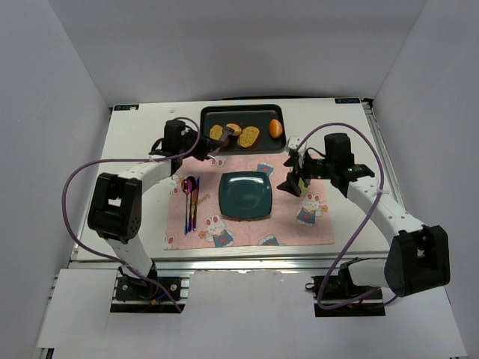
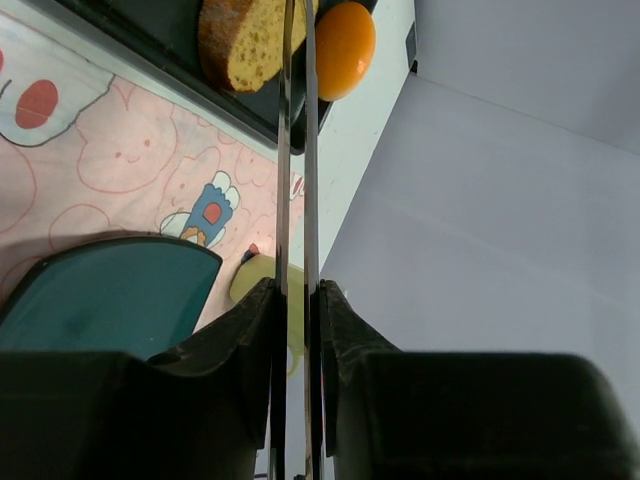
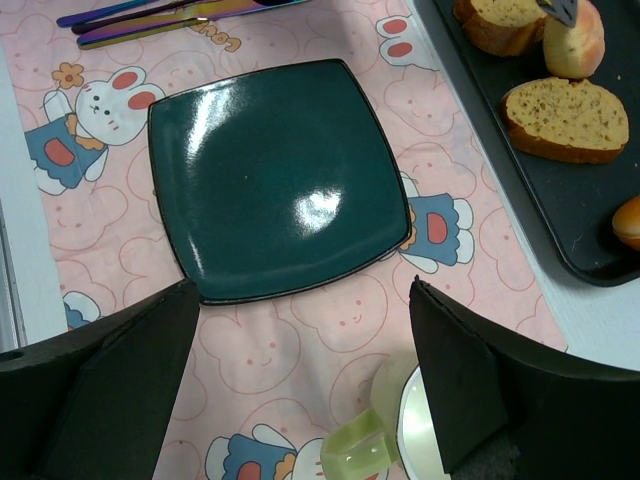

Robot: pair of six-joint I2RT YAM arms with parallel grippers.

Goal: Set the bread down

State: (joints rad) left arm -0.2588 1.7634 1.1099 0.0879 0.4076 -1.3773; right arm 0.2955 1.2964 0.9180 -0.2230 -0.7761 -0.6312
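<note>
The bread (image 1: pixel 233 129) is a small round bun on the black tray (image 1: pixel 258 116), between two toast slices (image 1: pixel 248 136). In the right wrist view the bun (image 3: pixel 578 48) sits at the top right with a metal tong tip touching its top. My left gripper (image 1: pixel 212 143) is shut on thin metal tongs (image 2: pixel 296 150) that reach over the tray towards the bun; the bun is out of the left wrist view (image 2: pixel 297 290). My right gripper (image 1: pixel 293 182) is open and empty above the pink placemat, right of the dark green plate (image 1: pixel 245 196); its wrist view (image 3: pixel 300 300) shows the same.
An orange egg-shaped item (image 1: pixel 276 128) lies at the tray's right end, seen also in the left wrist view (image 2: pixel 343 48). Cutlery (image 1: pixel 191 198) lies left of the plate (image 3: pixel 270 180). A pale green cup (image 3: pixel 385 440) stands just under my right gripper.
</note>
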